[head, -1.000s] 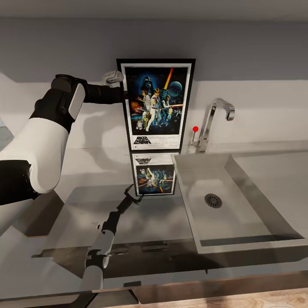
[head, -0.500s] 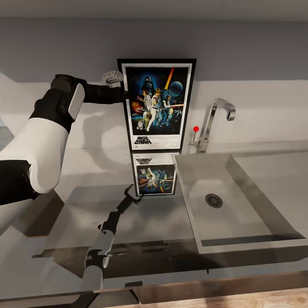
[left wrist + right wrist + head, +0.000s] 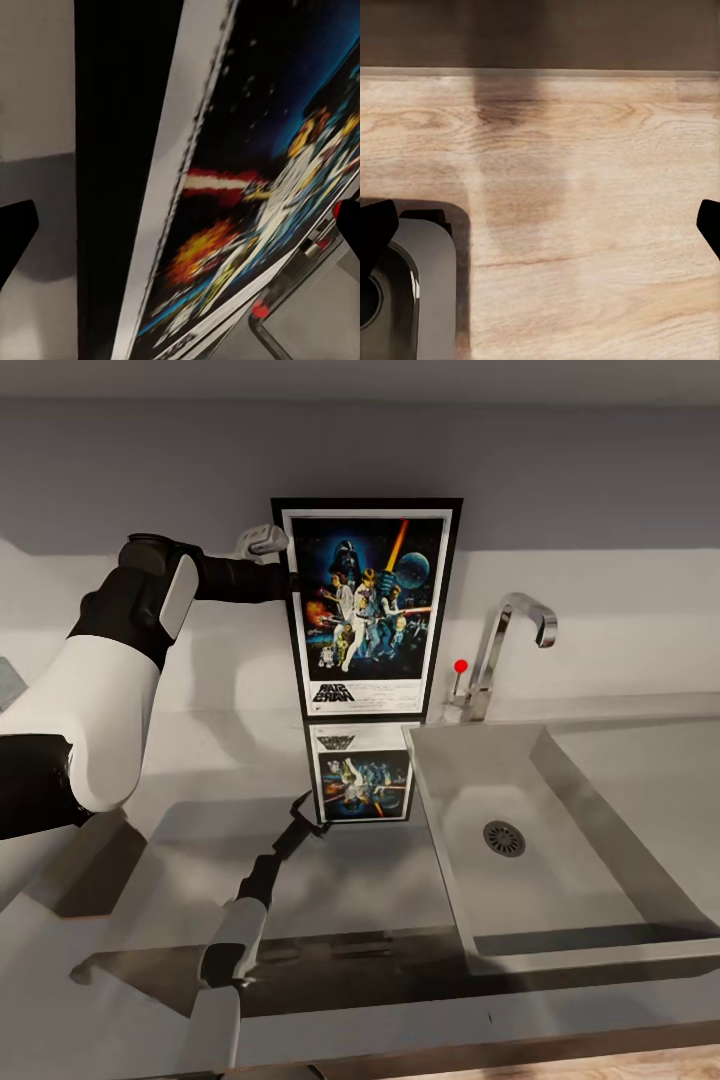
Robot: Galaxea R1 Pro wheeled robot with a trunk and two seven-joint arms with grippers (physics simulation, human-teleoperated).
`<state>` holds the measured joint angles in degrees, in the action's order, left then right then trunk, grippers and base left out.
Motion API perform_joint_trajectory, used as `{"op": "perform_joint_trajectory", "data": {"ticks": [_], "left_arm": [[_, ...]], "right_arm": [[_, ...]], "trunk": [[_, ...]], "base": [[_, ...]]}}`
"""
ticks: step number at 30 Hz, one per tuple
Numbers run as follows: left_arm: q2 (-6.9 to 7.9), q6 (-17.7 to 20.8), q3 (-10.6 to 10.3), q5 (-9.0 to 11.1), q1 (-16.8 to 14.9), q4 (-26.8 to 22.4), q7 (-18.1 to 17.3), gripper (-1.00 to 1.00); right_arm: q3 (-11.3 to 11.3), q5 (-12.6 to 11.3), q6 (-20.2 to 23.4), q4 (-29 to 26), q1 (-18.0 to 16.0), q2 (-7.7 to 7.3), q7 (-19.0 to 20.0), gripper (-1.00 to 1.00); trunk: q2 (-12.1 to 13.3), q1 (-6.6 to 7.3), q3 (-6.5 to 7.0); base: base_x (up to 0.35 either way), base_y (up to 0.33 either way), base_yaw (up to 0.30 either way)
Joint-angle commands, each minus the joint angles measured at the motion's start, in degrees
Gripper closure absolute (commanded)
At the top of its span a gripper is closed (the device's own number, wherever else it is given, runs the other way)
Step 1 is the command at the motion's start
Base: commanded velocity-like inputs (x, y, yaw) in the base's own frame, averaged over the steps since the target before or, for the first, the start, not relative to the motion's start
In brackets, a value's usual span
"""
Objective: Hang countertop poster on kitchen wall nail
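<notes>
Left pincer (image 3: 285,582) is wide open around the poster (image 3: 366,606) edge, and the poster stands upright on the countertop without its grip.

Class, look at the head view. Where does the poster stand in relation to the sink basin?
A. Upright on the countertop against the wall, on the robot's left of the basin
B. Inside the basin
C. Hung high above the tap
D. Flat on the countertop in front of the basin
A: the poster stands upright on the kitchen countertop, left of the sink basin.

Black-framed, white-bordered poster (image 3: 365,608) with dark blue art; glossy grey countertop (image 3: 250,760)
</notes>
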<state>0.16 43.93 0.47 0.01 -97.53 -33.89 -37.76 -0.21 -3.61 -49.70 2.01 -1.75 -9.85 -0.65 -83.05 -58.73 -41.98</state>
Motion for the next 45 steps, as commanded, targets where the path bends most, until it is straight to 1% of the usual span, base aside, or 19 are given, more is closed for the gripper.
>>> {"op": "perform_joint_trajectory", "data": {"ticks": [1,37,38,45], "left_arm": [[0.02,0.4,0.1,0.0,0.0,0.0,-0.2,-1.00],[0.02,0.6,-0.1,0.1,0.0,0.0,-0.2,-1.00],[0.02,0.6,-0.1,0.1,0.0,0.0,-0.2,1.00],[0.02,0.6,-0.2,0.1,0.0,0.0,-0.2,1.00]], "right_arm": [[0.0,-0.3,-0.3,0.2,-0.1,0.00,0.1,-1.00],[0.0,-0.3,-0.3,0.2,-0.1,0.00,0.1,-1.00],[0.0,-0.3,-0.3,0.2,-0.1,0.00,0.1,-1.00],[0.0,-0.3,-0.3,0.2,-0.1,0.00,0.1,-1.00]], "trunk": [[0.0,0.00,-0.04],[0.0,0.00,-0.04],[0.0,0.00,-0.04],[0.0,0.00,-0.04]], "base": [[0.009,0.000,0.000],[0.001,0.000,-0.020],[0.000,0.000,0.000],[0.000,0.000,0.000]]}}
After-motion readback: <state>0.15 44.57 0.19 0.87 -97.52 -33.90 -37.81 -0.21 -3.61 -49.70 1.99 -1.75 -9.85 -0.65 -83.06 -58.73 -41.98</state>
